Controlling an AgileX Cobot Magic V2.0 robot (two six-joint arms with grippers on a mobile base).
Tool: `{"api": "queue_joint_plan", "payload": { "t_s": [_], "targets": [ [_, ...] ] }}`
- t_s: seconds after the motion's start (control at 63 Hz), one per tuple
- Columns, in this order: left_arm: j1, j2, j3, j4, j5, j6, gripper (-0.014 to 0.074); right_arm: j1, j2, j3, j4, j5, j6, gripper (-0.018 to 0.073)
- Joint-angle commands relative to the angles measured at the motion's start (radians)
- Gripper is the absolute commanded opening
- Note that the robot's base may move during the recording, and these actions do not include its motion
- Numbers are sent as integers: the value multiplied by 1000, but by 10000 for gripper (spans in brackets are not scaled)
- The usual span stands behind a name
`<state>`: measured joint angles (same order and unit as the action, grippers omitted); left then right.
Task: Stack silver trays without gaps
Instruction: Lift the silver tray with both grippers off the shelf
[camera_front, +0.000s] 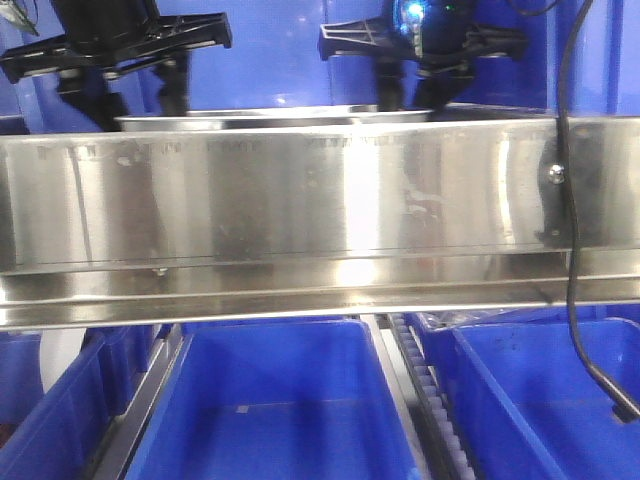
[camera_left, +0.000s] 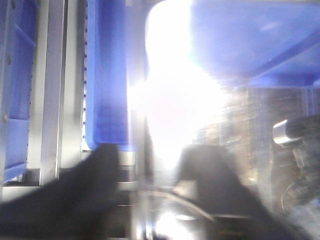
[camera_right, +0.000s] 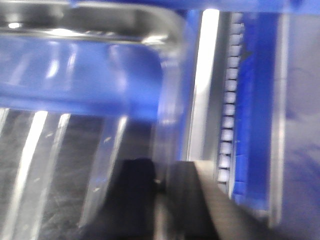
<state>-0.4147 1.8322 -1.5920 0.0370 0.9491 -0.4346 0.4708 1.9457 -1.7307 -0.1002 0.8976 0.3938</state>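
We see the steel shelf rail (camera_front: 300, 200) spanning the front view, with blue bins (camera_front: 270, 400) under it. The silver tray (camera_front: 280, 119) sits behind and just above the rail, only its rim showing, between both grippers. The right gripper (camera_front: 413, 100) is clamped on the tray, its rim pinched between the fingers (camera_right: 135, 200). The left gripper (camera_front: 138, 100) is at the tray's other end, fingers (camera_left: 95, 190) spread, released; glare hides the rest. A black cable (camera_front: 572, 300) hangs at right.
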Motion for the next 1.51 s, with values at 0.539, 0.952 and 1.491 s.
{"api": "queue_joint_plan", "payload": {
  "t_s": [0.539, 0.952, 1.491],
  "targets": [
    [-11, -54, -205, 2, 199, 102, -44, 7, -175, -27, -2, 47, -15, 56],
    [-81, -176, -230, 94, 302, 102, -44, 42, -336, -27, -2, 120, -15, 56],
    [-156, -365, -122, 71, 362, 102, -48, 165, -469, -24, -3, 220, -7, 56]
  ]
}}
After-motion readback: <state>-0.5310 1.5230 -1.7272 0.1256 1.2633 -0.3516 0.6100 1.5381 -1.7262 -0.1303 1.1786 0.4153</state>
